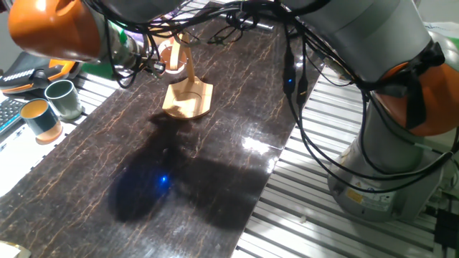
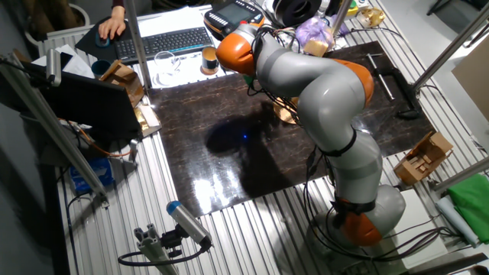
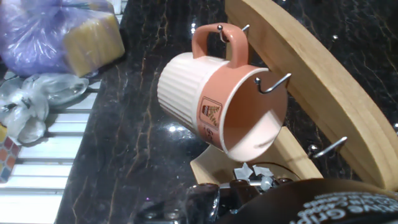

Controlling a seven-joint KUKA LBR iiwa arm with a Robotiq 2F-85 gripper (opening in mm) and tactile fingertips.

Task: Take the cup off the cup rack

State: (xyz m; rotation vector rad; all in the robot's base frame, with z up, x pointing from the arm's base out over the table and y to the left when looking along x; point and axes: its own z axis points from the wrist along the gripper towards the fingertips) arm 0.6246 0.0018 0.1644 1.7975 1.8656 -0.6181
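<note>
Cup hanging on the wooden rack, with the robot's hand close by.

In the hand view the pink cup (image 3: 211,106) hangs by its handle from a thin metal hook on the curved arm of the cup rack (image 3: 323,93), tilted so its open mouth faces down and toward the camera; a small label shows near its rim. The rack's flat base rests on the dark marble-patterned table (image 1: 215,158). The gripper (image 3: 249,186) sits just below the cup, only its dark body in view, so I cannot tell whether the fingers are spread or pressed together, and nothing shows them touching the cup. At the table's far left edge stand a dark green cup (image 1: 63,98) and a teal cup (image 1: 40,120), well apart from the rack.
</note>
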